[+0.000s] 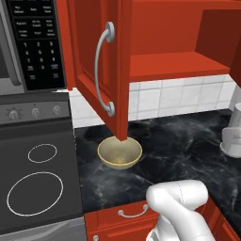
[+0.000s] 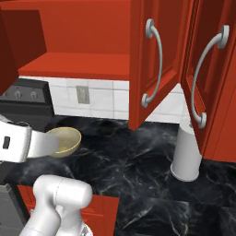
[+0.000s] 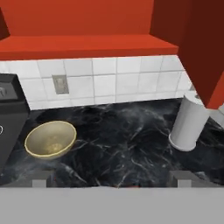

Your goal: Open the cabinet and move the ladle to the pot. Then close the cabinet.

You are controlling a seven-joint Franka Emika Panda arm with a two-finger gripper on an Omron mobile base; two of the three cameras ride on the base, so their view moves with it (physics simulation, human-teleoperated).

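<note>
- Overhead, the cabinet stands open: both panelled doors are swung out toward the robot, and the red shelf inside shows bare across the stretch in view.
- Its left door juts edge-on over the counter, the long curved silver handle running top to bottom along its face; the door's lower corner hangs just above the yellowish bowl.
- From the right base view, the right door also stands out from the carcass with its handle vertical, beside the single-door cabinet's handle.
- Black marble counter lies open between the bowl on the left and a pale upright cylinder on the right, the two well apart.
- White tile backsplash closes the far edge; the dark stove borders the counter on the left.
- The gripper hovers over the counter's near edge, its two grey tips spread wide with nothing between them.
- I cannot make out the ladle or the pot; the shelf's far corners are probably too shadowed to judge.
</note>
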